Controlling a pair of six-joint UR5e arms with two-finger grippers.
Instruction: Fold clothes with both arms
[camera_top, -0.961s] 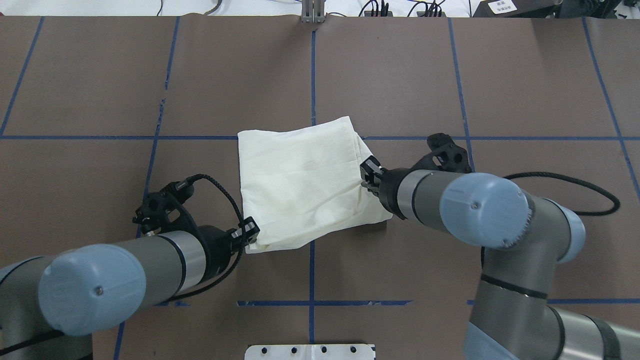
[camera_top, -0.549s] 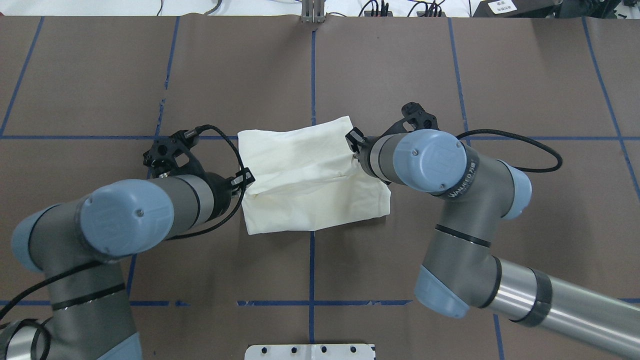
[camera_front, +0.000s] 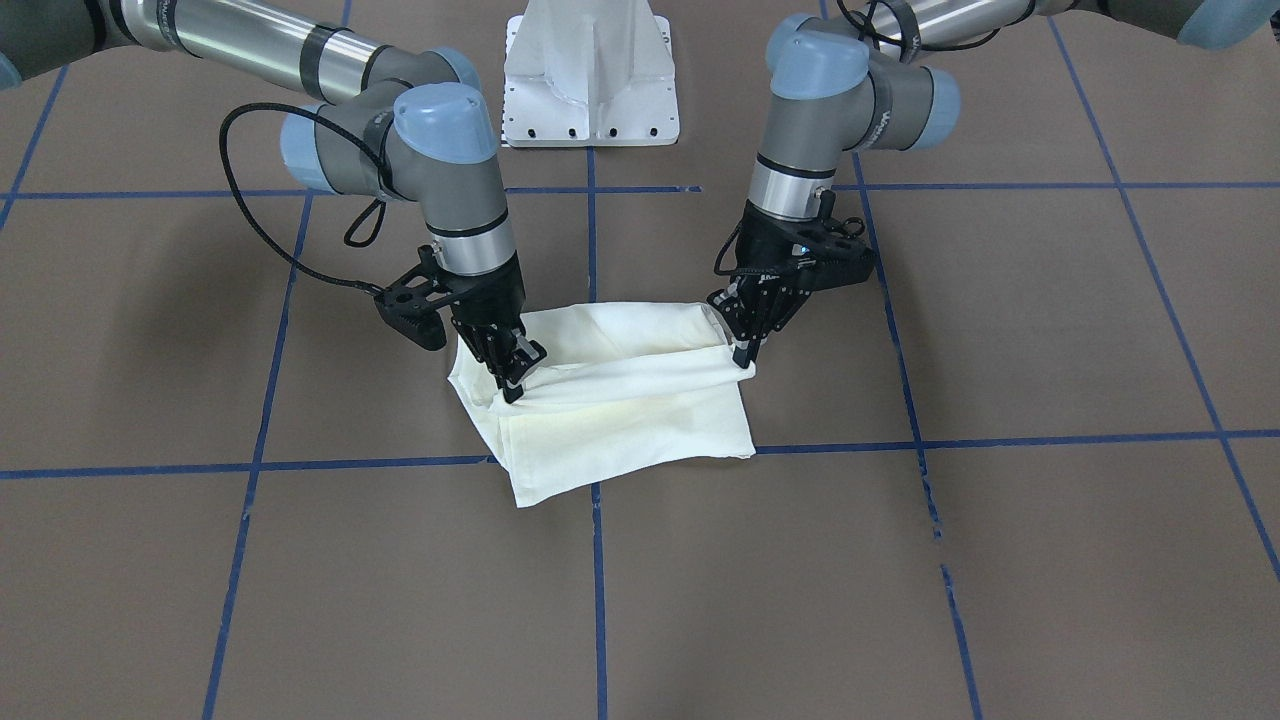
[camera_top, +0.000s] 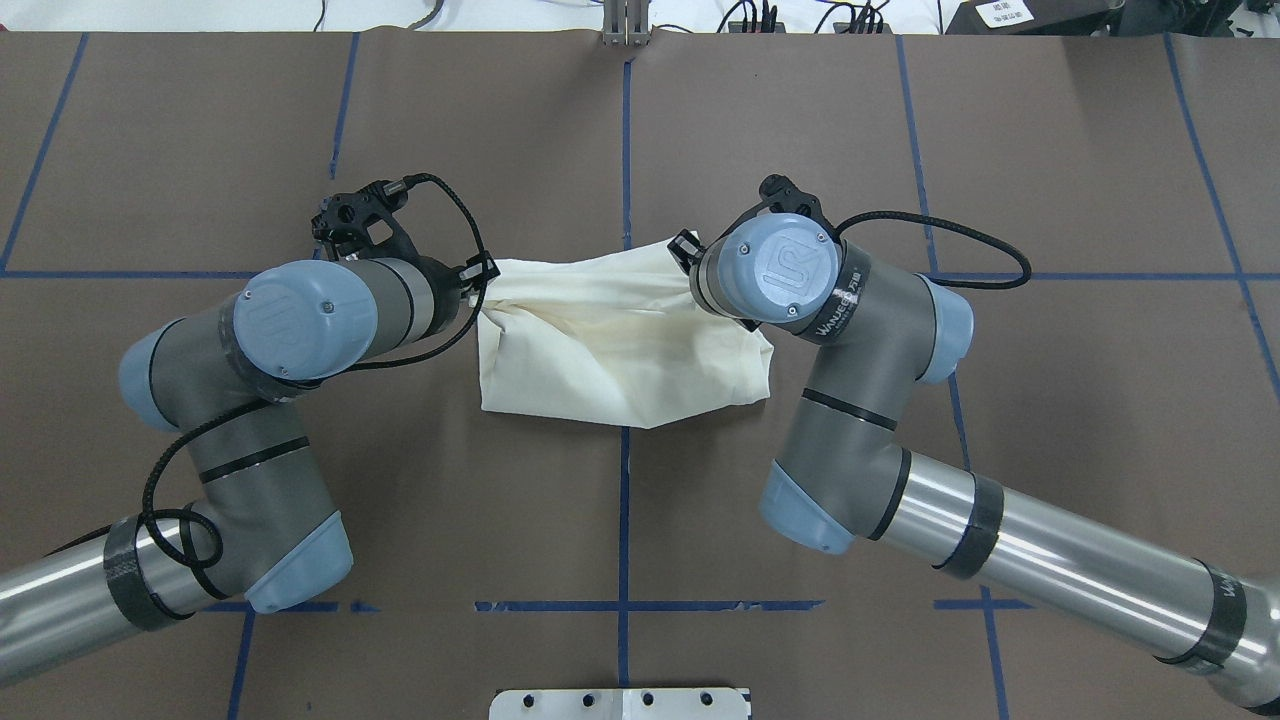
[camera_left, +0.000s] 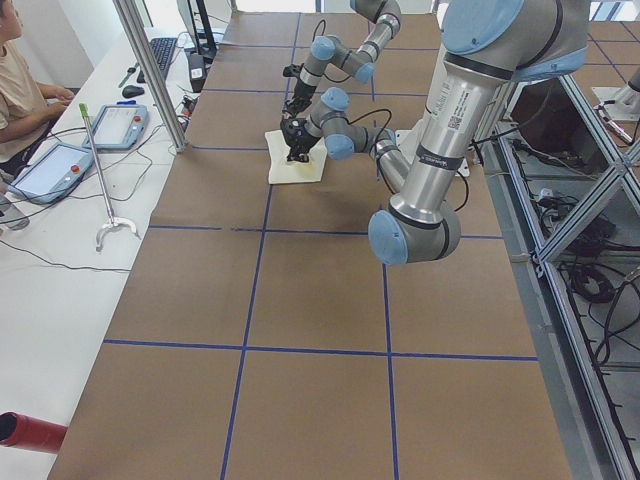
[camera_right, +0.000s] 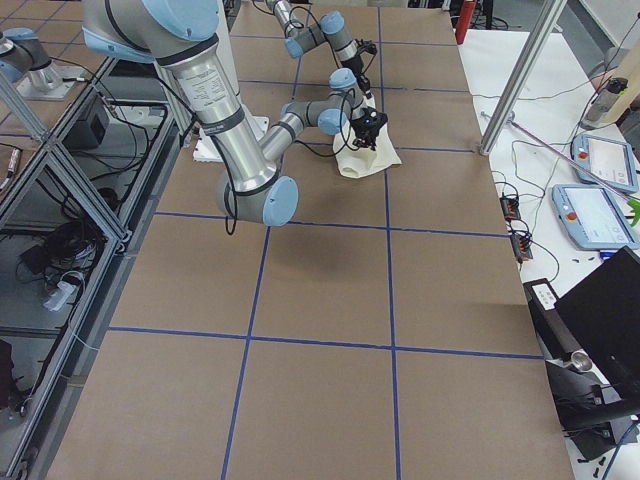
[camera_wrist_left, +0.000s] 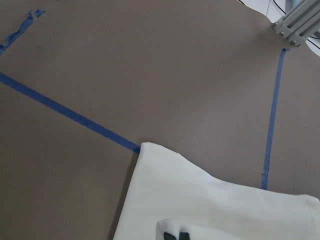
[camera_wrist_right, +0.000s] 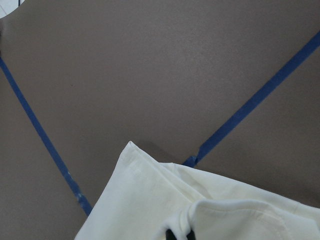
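The clothes, one cream shirt (camera_top: 620, 345) folded into a small rectangle, lie at the table's middle; no print shows. My left gripper (camera_top: 483, 272) is shut on the shirt's lifted edge at its left end. My right gripper (camera_top: 686, 250) is shut on the same edge at its right end. In the front-facing view the left gripper (camera_front: 745, 358) and the right gripper (camera_front: 514, 383) hold that edge taut above the lower layers of the shirt (camera_front: 640, 420). Each wrist view shows cream cloth (camera_wrist_left: 210, 205) (camera_wrist_right: 150, 200) bunched over dark fingertips at the bottom edge.
Blue tape lines (camera_top: 625, 150) grid the brown table. The white pedestal base (camera_front: 592, 70) stands on the robot's side. A metal post (camera_top: 627, 25) rises at the far edge. A seated person (camera_left: 20, 90) and tablets (camera_left: 120, 125) are beside the table.
Both grippers have moved away from the robot toward the far side. They carry the shirt's near edge up and over the rest, and the visible rectangle has become shorter.
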